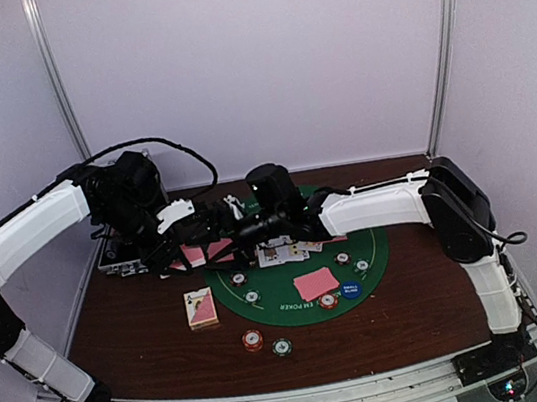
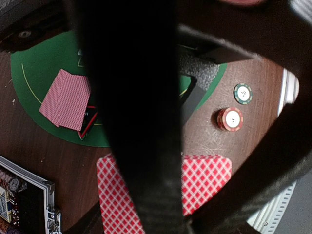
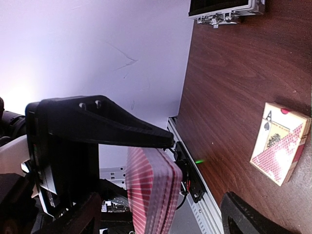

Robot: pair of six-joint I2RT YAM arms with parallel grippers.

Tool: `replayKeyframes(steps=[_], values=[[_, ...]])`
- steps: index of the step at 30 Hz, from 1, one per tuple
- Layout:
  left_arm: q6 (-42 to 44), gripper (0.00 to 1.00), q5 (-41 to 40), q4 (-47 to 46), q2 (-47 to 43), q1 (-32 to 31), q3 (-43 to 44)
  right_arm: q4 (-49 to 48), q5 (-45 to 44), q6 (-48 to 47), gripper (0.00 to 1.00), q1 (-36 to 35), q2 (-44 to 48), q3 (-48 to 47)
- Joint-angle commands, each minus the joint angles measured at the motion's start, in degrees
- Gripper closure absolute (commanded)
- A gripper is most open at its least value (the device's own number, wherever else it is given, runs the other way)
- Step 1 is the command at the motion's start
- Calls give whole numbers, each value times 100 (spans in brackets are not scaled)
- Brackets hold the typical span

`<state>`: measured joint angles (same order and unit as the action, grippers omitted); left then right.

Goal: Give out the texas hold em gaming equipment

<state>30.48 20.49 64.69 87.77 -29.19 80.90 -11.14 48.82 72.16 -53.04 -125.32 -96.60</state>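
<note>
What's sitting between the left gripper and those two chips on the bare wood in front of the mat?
Nothing visible sits squarely between them, but the lane is narrow: the card box lies just left of the line from the left gripper to the two chips, and the mat's edge chips just right.

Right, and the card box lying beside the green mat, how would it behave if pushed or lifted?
The card box lies flat on its broad face on the wooden table, so a push would probably slide it rather than tip it. Its squared edges and printed faces suggest cardboard: likely stiff enough to grip, though a hard squeeze might dent it.
</note>
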Motion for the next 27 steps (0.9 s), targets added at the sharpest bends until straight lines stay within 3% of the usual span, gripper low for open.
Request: replayKeyframes(steps=[1, 11, 27], values=[[-7, 100, 134, -134, 17, 36, 127, -434, 177, 322, 12, -100, -254, -367], [2, 100, 111, -146, -33, 36, 66, -534, 360, 504, 17, -159, -545, -517], [19, 100, 111, -142, -62, 36, 48, -680, 436, 401, 49, 159, 47, 362]])
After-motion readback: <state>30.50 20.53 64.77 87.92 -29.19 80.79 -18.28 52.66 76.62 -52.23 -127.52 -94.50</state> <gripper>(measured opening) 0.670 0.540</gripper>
